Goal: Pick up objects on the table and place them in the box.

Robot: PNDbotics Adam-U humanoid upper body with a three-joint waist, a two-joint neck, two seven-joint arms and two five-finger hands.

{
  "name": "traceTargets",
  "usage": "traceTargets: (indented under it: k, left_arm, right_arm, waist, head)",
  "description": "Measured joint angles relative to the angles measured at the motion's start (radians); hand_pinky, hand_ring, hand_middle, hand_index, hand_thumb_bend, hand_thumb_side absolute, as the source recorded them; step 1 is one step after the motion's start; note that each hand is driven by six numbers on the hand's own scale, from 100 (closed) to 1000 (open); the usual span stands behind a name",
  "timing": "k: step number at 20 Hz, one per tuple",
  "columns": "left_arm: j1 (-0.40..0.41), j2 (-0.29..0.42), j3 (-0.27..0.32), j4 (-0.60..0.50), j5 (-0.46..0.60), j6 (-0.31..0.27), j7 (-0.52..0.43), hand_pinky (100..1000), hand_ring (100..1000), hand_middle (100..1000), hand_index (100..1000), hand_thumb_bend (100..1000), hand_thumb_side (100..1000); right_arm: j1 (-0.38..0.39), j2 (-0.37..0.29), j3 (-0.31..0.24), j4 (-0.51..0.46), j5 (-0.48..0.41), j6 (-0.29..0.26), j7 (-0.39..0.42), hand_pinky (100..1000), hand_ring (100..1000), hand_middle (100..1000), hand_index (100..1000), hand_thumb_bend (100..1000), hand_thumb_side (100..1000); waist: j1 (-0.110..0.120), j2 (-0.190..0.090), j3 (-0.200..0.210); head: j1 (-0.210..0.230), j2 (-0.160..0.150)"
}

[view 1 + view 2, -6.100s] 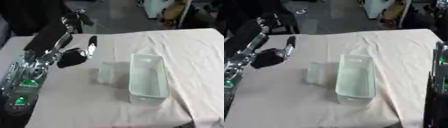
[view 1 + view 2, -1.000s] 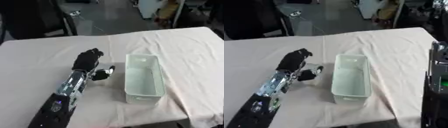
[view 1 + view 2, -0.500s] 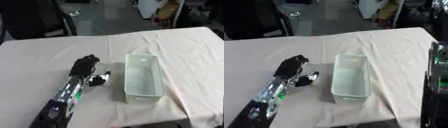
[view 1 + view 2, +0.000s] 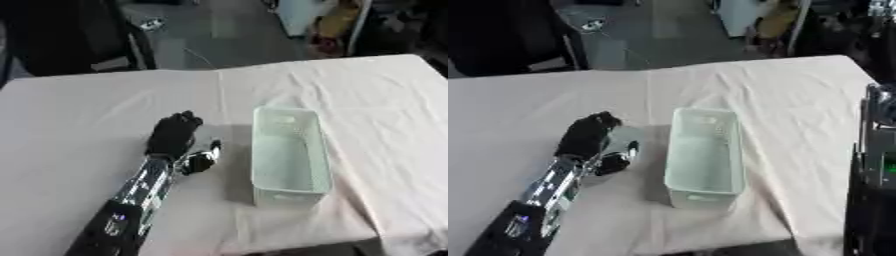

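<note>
step: left hand [image 4: 172, 136] is just above the cloth [image 4: 79, 115] beside the box [image 4: 289, 155], fingers curled over something unclear; grasp cannot be told
next: lift, carry right over the box rim

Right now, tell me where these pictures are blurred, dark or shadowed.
Left eye view: soft throughout; the left hand is a dark shape with little detail; the box casts a faint shadow to its left on the cloth. Right eye view: equally soft, background dim beyond the table edge.
</note>
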Motion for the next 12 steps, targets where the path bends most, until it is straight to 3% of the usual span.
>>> traceTargets:
  k: [12]
  left_arm:
    - [-0.056, -0.03, -0.001, 0.122, 0.002, -0.034, 0.05, 700, 727, 761, 809, 246, 649]
  right_arm:
    - [-0.002, 0.004, 0.001, 0.0, -0.006, -0.001, 0.001, 706, 800, 868, 888, 100, 706]
  waist:
    - [-0.006, 0.006, -0.001]
  head:
    - [0.016, 0.0]
